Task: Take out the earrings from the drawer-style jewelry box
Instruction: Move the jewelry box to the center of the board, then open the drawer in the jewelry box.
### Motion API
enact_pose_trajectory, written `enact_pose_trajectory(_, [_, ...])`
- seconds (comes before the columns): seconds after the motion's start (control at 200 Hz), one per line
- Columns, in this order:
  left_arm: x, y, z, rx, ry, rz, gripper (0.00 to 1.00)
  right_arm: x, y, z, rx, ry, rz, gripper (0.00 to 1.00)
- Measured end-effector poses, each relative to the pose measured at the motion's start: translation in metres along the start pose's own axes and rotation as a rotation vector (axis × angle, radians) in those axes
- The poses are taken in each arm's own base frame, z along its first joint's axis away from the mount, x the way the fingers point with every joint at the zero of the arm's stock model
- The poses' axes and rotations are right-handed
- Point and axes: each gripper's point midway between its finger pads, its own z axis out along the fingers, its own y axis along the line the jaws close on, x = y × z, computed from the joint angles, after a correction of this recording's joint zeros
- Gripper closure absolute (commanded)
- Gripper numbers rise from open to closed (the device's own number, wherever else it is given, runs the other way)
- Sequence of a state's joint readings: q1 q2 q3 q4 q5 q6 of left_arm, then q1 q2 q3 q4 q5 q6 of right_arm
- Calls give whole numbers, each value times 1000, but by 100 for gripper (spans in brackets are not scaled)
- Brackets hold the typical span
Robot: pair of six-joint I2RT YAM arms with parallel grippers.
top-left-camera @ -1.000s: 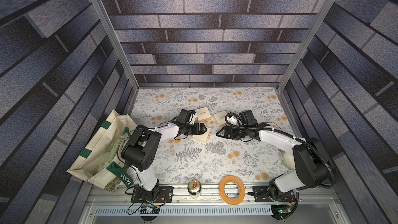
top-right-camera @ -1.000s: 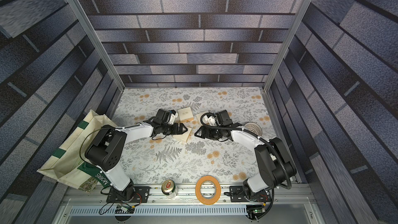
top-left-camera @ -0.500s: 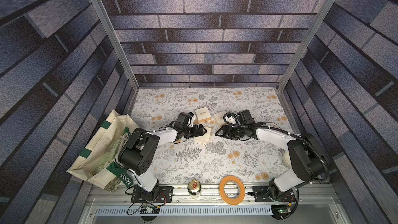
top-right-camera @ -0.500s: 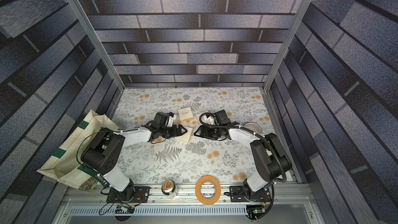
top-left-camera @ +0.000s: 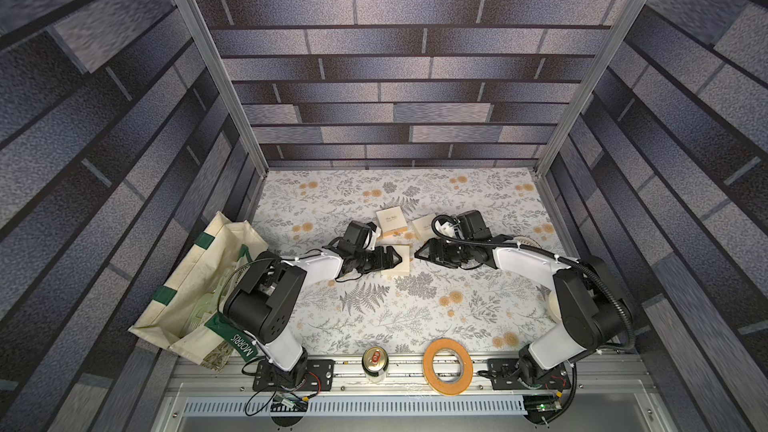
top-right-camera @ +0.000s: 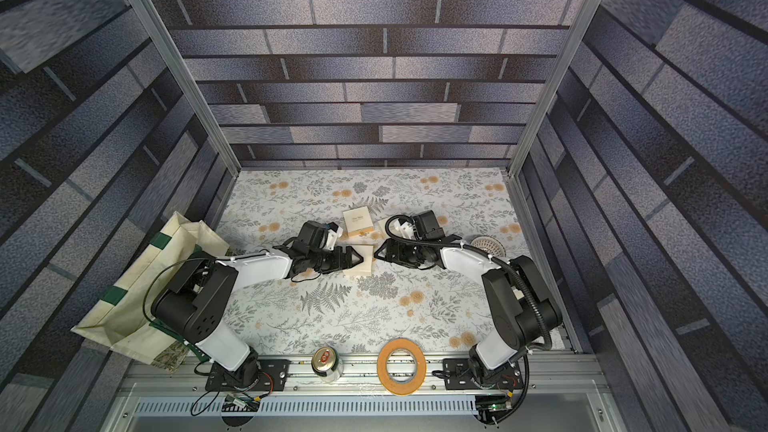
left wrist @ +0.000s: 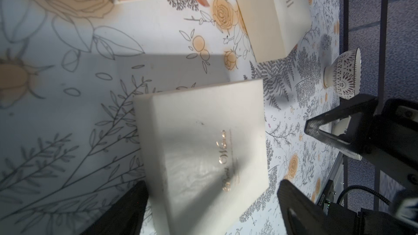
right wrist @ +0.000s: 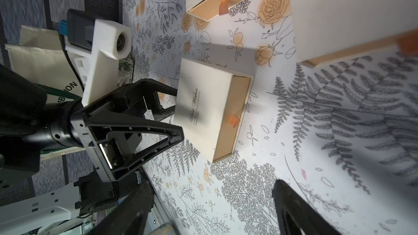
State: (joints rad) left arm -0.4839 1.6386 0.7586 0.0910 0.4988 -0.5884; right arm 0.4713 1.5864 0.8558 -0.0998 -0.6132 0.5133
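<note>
Three cream drawer-style boxes lie mid-table. The nearest box (top-left-camera: 401, 271) (top-right-camera: 365, 268) (left wrist: 203, 143) carries gold script on its lid. My left gripper (top-left-camera: 395, 260) (top-right-camera: 358, 261) (left wrist: 208, 204) is open and straddles it, one finger close to its side, the other clear. The box's drawer end with an orange pull tab (right wrist: 235, 120) faces my right gripper (top-left-camera: 419, 254) (top-right-camera: 377, 253) (right wrist: 212, 200), which is open with only tablecloth between its fingers. The drawer looks shut. The earrings are hidden.
The second box (top-left-camera: 390, 221) and the third box (top-left-camera: 422, 226) lie just behind, the latter partly under my right arm. A patterned bowl (top-right-camera: 490, 245) stands far right, a tote bag (top-left-camera: 195, 284) at the left edge. A can (top-left-camera: 375, 361) and a tape roll (top-left-camera: 447, 365) sit on the front rail.
My left arm has settled lower and its gripper has edged further over the nearest box, jaws slightly narrower. The right gripper has barely shifted.
</note>
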Motion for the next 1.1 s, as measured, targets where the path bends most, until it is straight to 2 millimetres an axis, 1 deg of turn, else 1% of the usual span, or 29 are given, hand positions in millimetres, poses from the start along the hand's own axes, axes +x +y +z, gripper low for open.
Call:
enact_pose_trajectory(0.15, [5,3,-7,-25,16,-18,4,-2,-4,0,20,-12,7,14])
enact_pose_trajectory(0.235, [4,4,-12,-44,28,-24,1,-3,-6,0,32,-19,11,14])
enact_pose_trajectory(0.296, [-2,-1,-16,-54,33,-12,0,-4,-7,0,39,-23,15,14])
enact_pose_trajectory(0.411, [-24,-15,-25,-62,11,35,0,-5,-9,0,54,-32,17,14])
enact_pose_trajectory(0.496, [-35,-26,-32,-55,-5,64,0,-6,-11,0,62,-37,22,14])
enact_pose_trajectory(0.641, [-43,-36,-39,-40,-27,85,0,-7,-14,0,76,-45,24,14])
enact_pose_trajectory(0.841, [-51,-47,-39,15,-88,81,0,-8,-15,-1,85,-50,24,14])
enact_pose_trajectory(0.932, [-53,-53,-38,41,-100,72,4,-8,-16,-1,90,-53,24,14])
enact_pose_trajectory(1.102, [-56,-63,-38,82,-111,50,31,-9,-18,-1,98,-58,24,15])
